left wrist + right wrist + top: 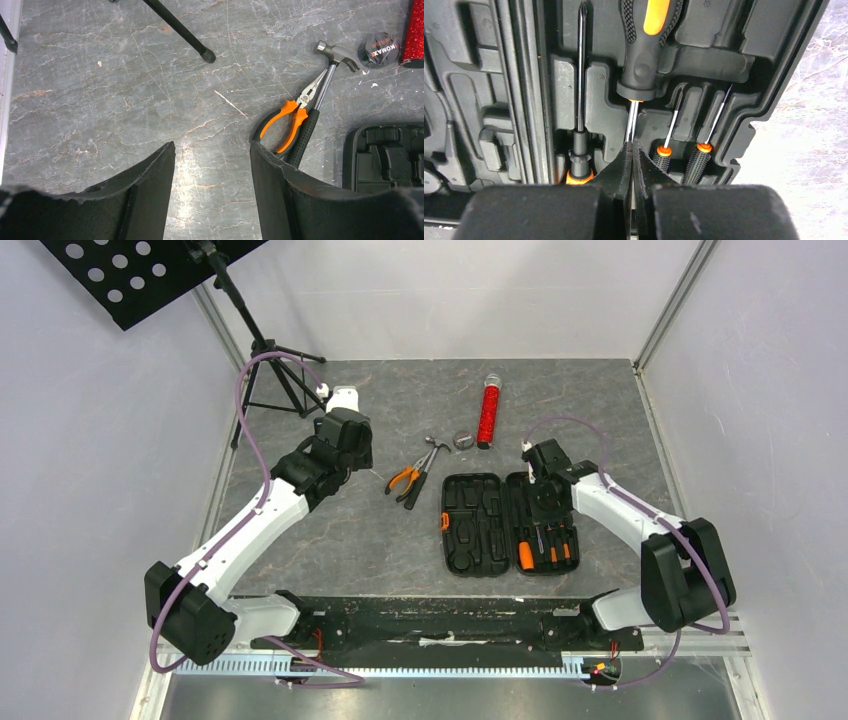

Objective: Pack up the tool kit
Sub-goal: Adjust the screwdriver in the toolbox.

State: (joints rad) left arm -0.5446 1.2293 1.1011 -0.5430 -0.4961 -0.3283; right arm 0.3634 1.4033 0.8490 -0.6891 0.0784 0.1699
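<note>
Black rubber tips of the right claw (pixel 631 150) were squeezed fully together right at the steel shaft of the big orange-and-black screwdriver (pixel 644 45). It lay straight ahead of the claw in its moulded slot in the open case (pixel 474 100). Couldn't tell if the shaft was actually pinched or just pressed from above.

My take: seating it was the job here. So push straight down close to the handle collar, keep the shaft lined up with its groove, and don't drag sideways into the two little screwdrivers (pixel 664 150) just right of the tips or the long Phillips one (pixel 580 75) to their left.

Left claw (pixel 211 150) hung partway open over the tabletop (pixel 100 100), holding nothing. The pliers (pixel 290 117) and hammer (pixel 306 132) lay crossed just past one of its fingers, not yet packed, so probably next.
</note>
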